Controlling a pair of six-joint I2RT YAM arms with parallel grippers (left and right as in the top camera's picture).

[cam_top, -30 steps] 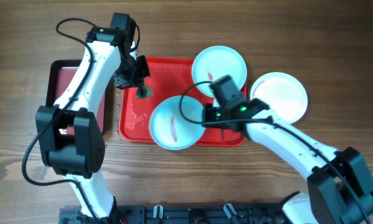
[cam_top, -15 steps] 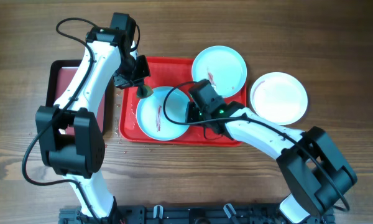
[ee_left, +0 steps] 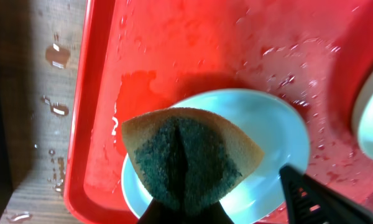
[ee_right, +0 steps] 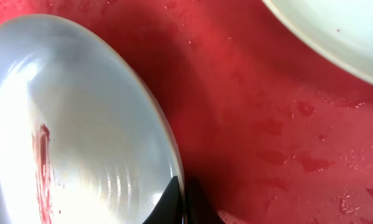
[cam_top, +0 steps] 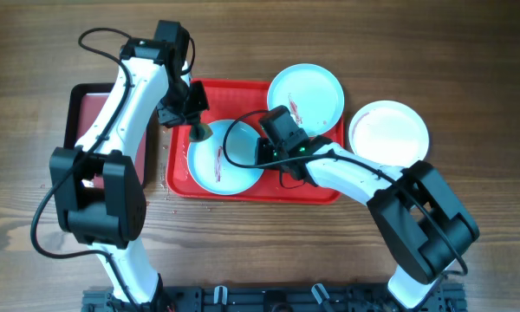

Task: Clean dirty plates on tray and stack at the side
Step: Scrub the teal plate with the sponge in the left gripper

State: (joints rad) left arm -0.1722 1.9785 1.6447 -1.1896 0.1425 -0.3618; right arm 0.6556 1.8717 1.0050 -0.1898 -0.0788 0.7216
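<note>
Smeared light-blue round plate (cam_top: pixel 225 158) now further left on red plastic tray (cam_top: pixel 243 97), right gripper (ee_right: pixel 179 200) pinching its rim, arm stretched leftward, left gripper (cam_top: pixel 193 117) clamping green-yellow sponge (ee_left: pixel 189 158) above plate.

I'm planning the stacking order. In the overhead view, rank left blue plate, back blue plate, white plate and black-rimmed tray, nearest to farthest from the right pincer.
1. left blue plate, its rim at the right pincer
2. back blue plate, just behind and to the right
3. white plate, far right
4. black-rimmed tray, far left
</note>
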